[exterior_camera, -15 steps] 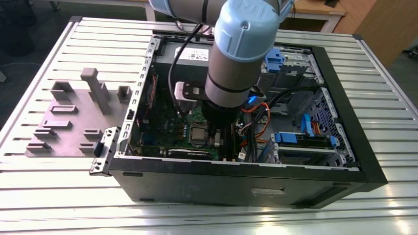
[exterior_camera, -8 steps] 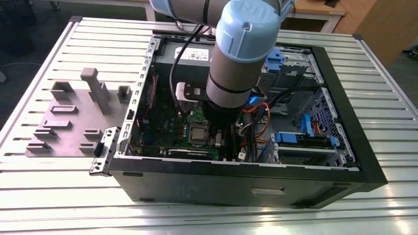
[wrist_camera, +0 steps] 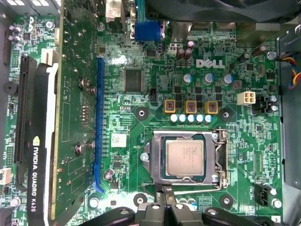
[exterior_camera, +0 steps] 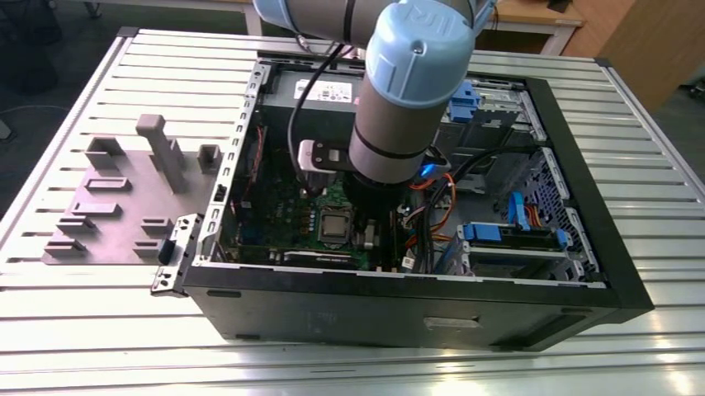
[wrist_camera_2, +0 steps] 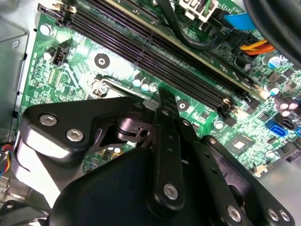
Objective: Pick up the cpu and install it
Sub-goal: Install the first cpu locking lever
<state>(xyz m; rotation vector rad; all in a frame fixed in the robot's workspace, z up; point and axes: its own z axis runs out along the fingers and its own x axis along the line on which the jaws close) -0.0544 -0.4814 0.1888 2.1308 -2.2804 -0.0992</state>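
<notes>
On the exterior view's left, a grey plastic fixture (exterior_camera: 127, 202) with upright blocks lies flat on the ribbed metal worktop (exterior_camera: 66, 297), just beside the open black computer case (exterior_camera: 418, 313). The case lies on its side with its inside open to above, and the green motherboard (exterior_camera: 289, 221) covers the floor of it. In the middle of this view the robot arm (exterior_camera: 408, 91) comes down into the case, and its lower end stands over the motherboard, near the metal socket frame (exterior_camera: 333, 227). To the exterior view's right of the arm there are orange and black cables (exterior_camera: 432, 216) and blue drive brackets (exterior_camera: 501, 233). In the first wrist view the cpu (wrist_camera: 184, 157) sits flat inside the socket frame (wrist_camera: 217, 157), with its dull silver top facing up, and the frame surrounds it on all sides. A dark graphics card (wrist_camera: 40, 146) stands on its edge at one side of the board, beside a long blue slot (wrist_camera: 99, 122). The gripper (wrist_camera: 168, 203) shows at the edge of this view, just beside the socket, and its black fingers (wrist_camera: 165, 195) stand narrow, almost together, holding nothing. In the second wrist view the fingers (wrist_camera_2: 167, 120) point down at the board near the long black memory slots (wrist_camera_2: 155, 52).
</notes>
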